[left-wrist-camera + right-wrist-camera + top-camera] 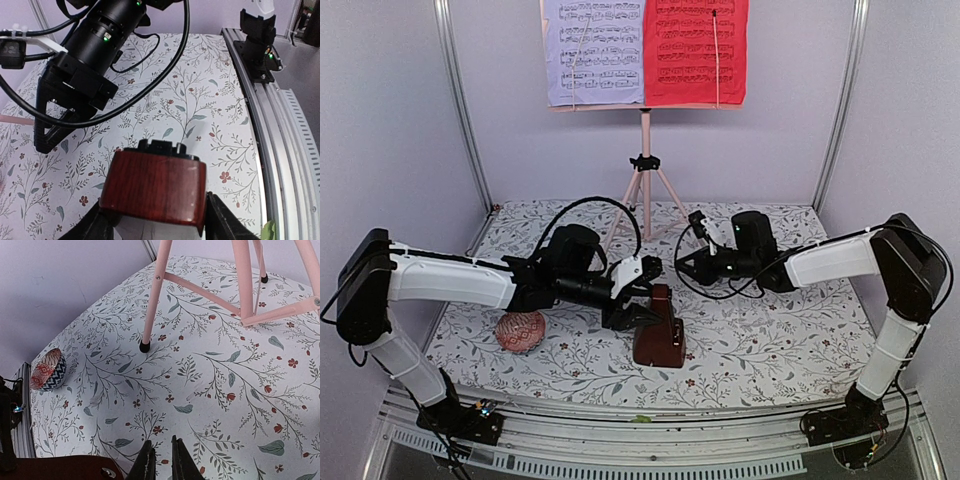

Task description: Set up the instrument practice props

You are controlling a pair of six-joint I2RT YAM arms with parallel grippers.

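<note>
The pink tripod music stand [645,160] stands at the back centre with a lavender page [593,50] and a red page [696,50] on its desk. The dark red-brown metronome [658,332] rests on the floral cloth in the middle. My left gripper [642,300] is shut on its upper part; in the left wrist view both fingers [225,220] press against the sides of the metronome [155,187]. My right gripper [680,265] hovers just right of it, shut and holding nothing [161,460]. The stand's legs [152,305] lie beyond it.
A red patterned bowl [520,331] lies at the left front of the cloth, under the left forearm, and the right wrist camera also catches the bowl [47,371]. White walls and metal posts enclose the table. A rail [650,425] runs along the near edge.
</note>
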